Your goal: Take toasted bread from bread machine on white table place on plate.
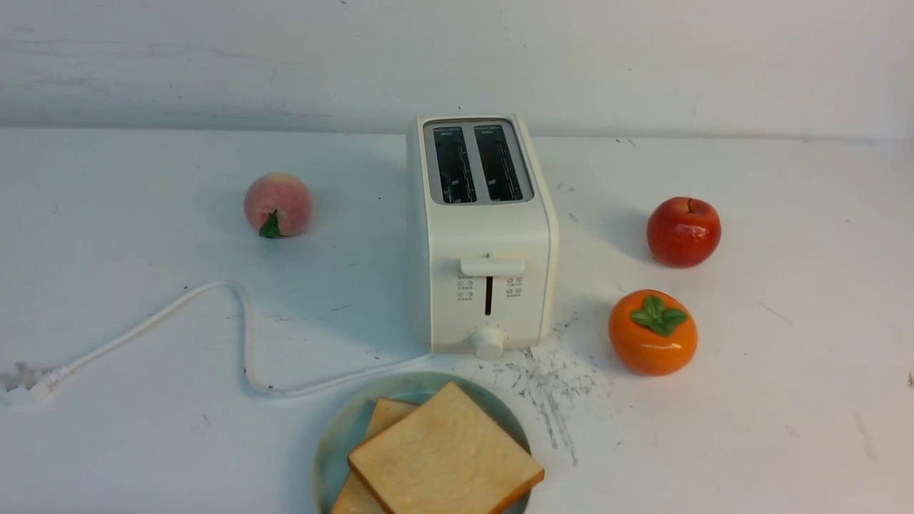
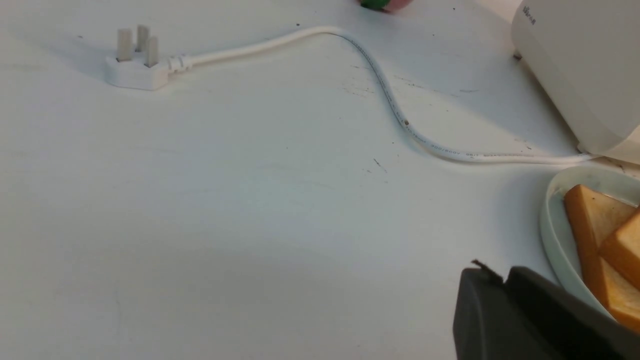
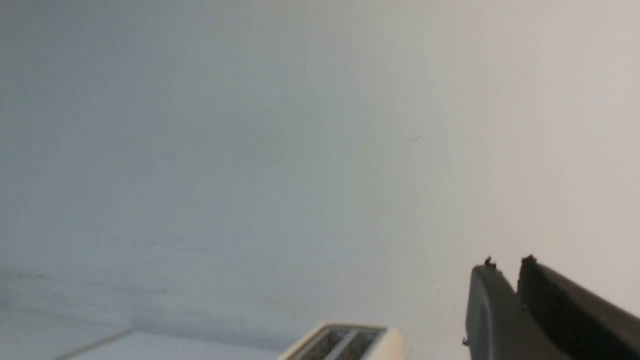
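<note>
I am seeing both thick golden-tan toast slices (image 1: pixel 446 457) lying stacked on the round pale teal plate (image 1: pixel 335 442), the cream-white two-slot toaster (image 1: pixel 482 235) standing empty, and both grippers, left (image 2: pixel 500 280) and right (image 3: pixel 505 272), nearly closed, holding nothing.

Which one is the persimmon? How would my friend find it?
Find the cream-white toaster in the middle of the white table. To its right sit two round fruits. The persimmon is the nearer one, orange with a green leafy cap, unlike the shiny red apple.

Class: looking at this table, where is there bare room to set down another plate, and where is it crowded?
Bare: the white table right of the persimmon, and left between peach and cord. Crowded: plate with toast against the toaster.
</note>
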### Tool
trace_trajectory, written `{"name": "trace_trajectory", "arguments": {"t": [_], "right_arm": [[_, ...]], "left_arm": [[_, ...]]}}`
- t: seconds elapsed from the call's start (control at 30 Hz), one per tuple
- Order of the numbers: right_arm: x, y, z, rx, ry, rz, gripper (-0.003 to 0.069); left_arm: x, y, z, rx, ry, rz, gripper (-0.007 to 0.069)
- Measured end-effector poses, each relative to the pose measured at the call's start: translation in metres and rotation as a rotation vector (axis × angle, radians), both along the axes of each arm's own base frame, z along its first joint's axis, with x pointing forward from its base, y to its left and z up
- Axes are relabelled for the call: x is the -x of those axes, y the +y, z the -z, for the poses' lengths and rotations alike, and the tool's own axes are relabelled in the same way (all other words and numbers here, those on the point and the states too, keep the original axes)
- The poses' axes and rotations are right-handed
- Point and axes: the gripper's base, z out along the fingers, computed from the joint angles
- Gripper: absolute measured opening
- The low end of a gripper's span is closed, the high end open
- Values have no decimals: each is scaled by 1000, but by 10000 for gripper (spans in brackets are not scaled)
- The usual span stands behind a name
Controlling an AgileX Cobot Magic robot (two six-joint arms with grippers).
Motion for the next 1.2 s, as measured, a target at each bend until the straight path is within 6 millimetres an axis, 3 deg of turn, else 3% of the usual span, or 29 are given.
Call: {"name": "trace_trajectory", "arguments": {"t": [0.13,0.4,0.5,1.2], "right_arm": [[-5,4,17,96,129,6,85],[-27,1,111,234,510,211,92],[-27,-1,129,229,639,249,96],[-27,-3,130,207,667,278,124]], "left_arm": [[0,0,0,0,1,0,49],[0,0,0,0,2,0,57],[0,0,1,0,3,0,57],[0,0,1,0,3,0,72]]}}
